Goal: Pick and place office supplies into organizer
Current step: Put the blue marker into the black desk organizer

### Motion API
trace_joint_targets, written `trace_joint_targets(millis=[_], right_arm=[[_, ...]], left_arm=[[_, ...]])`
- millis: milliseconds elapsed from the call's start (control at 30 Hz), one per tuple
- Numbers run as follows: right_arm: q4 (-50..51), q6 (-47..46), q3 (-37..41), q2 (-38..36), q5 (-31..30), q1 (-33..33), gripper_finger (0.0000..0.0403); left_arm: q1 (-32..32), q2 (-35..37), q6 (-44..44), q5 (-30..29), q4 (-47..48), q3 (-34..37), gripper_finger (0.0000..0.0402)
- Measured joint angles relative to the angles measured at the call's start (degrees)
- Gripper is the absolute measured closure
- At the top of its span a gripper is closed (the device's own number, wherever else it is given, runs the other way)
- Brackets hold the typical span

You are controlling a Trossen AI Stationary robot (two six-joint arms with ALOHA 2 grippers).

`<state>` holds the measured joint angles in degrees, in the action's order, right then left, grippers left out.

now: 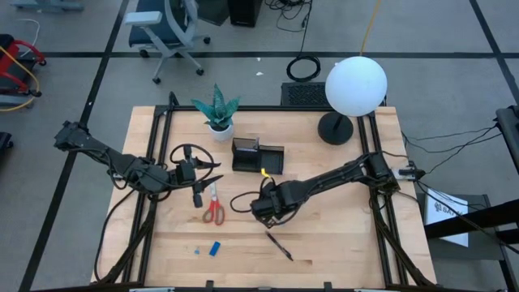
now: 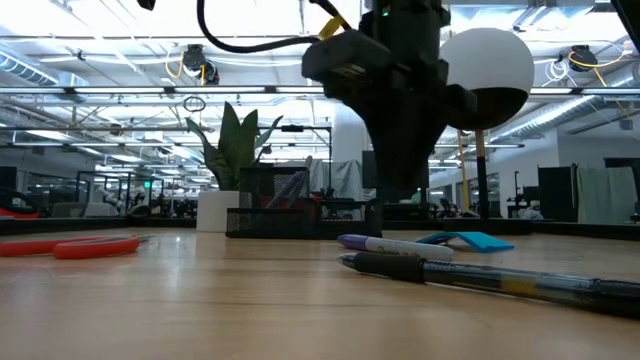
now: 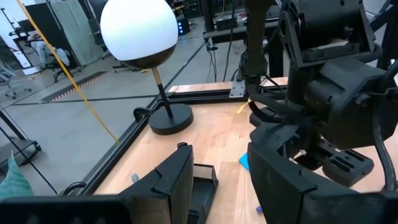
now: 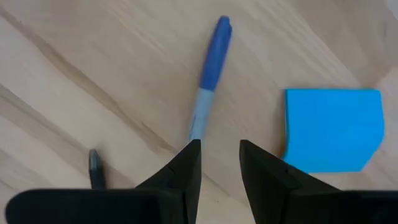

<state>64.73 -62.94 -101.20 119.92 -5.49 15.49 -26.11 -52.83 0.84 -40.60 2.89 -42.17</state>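
My right gripper (image 4: 221,167) points down over the middle of the table, open, with nothing between its fingers. Just below its fingertips lies a pen with a blue cap (image 4: 210,68), flat on the wood; a blue notepad (image 4: 333,127) lies beside it. A black pen (image 1: 280,245) lies nearer the front edge. Red-handled scissors (image 1: 213,209) lie flat left of centre, and a small blue block (image 1: 215,248) sits near the front. The black organizer (image 1: 258,156) stands farther back. My left gripper (image 3: 224,180) waits open, raised above the table's left half.
A potted plant (image 1: 217,109) stands at the back, left of the organizer. A lamp with a white globe (image 1: 355,85) and a round black base (image 1: 335,128) stands at the back right. Bare wood shows along the front right.
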Motion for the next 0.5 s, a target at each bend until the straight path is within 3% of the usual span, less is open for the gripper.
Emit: trace_joint_targets(millis=[500], right_arm=[[-2.07,0.38,-0.01,0.11,2.79,-0.08,0.0303]], left_arm=[[0.00,0.01,-1.02,0.00,0.40,0.00,0.0240]])
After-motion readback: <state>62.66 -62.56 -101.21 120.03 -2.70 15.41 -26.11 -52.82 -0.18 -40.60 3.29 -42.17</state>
